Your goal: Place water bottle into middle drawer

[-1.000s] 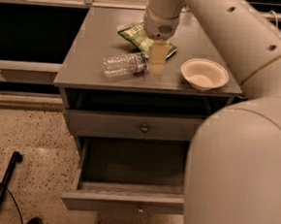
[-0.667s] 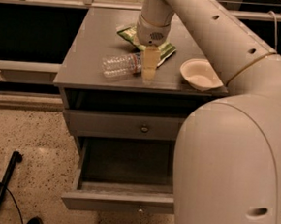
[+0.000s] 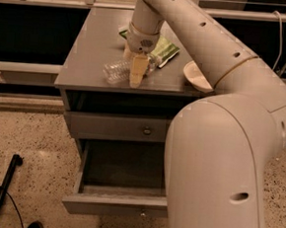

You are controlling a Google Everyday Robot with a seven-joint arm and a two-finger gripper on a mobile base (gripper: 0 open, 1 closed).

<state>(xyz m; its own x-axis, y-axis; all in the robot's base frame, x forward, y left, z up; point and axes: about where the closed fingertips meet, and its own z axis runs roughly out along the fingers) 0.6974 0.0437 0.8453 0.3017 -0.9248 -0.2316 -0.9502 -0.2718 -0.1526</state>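
The water bottle (image 3: 115, 70) lies on its side on the grey cabinet top (image 3: 96, 43), near the front edge, its right end showing past my gripper's front finger. My gripper (image 3: 134, 68) reaches straight down onto the bottle's right half, straddling it front to back. The middle drawer (image 3: 111, 204) is pulled out below, open, with its inside dark and nothing showing in it. Its small knob (image 3: 142, 213) faces the front.
The upper drawer (image 3: 107, 127) is closed. A green snack bag (image 3: 164, 48) lies behind the gripper. A white bowl (image 3: 195, 76) sits at the right of the top, partly hidden by my arm (image 3: 219, 156), which fills the right side. A black bar (image 3: 3, 189) lies on the floor at left.
My gripper has moved left and lower, from above the bottle's cap end by the snack bag onto the bottle's body. The bottle has stayed in place.
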